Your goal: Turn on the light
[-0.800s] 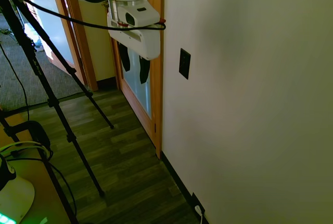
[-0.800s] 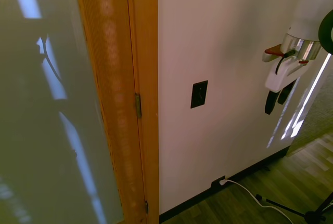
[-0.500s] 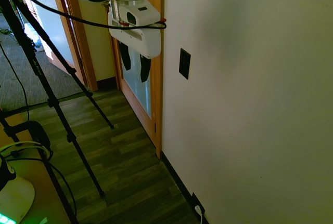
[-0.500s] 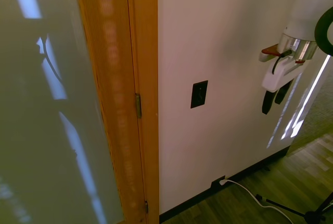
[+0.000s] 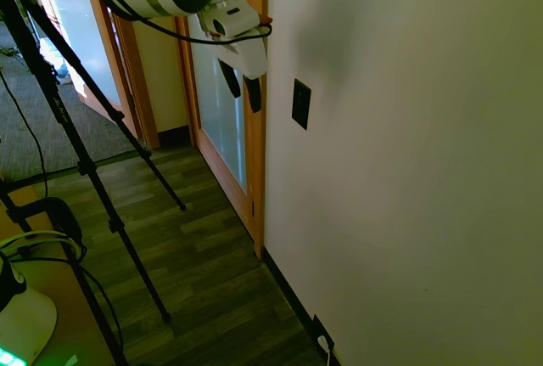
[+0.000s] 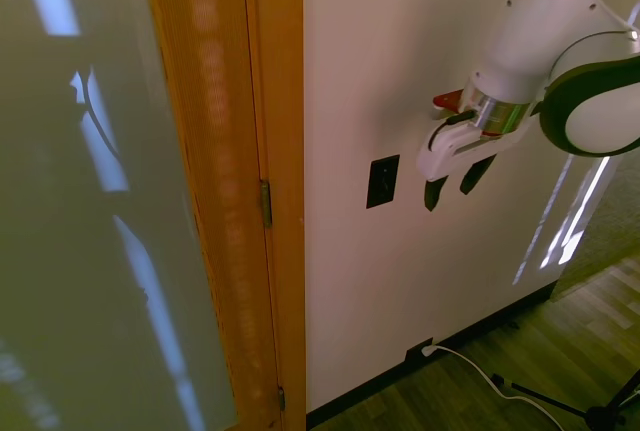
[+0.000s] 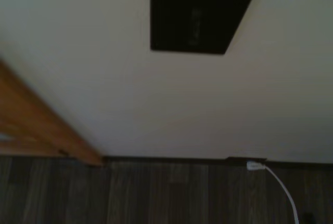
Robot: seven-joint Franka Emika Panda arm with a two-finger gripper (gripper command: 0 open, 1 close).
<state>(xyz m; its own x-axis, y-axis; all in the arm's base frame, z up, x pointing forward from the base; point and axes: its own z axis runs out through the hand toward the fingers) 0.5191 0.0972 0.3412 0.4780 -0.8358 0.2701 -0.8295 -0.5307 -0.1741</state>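
Plug [image 7: 253,166] in all three views

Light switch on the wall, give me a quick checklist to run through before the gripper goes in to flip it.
1. Switch in view and unobstructed: ok, seen in all three views.
2. Gripper near the switch: ok, beside it, level with it.
3. Contact with the switch: not ok, a gap of bare wall shows between them.
4. Fingers empty: ok, open, nothing between them.
5. Toggle position: cannot tell, the plate is too dark.
6. Door frame clear of the gripper's path: cannot tell, they overlap in the first exterior view.
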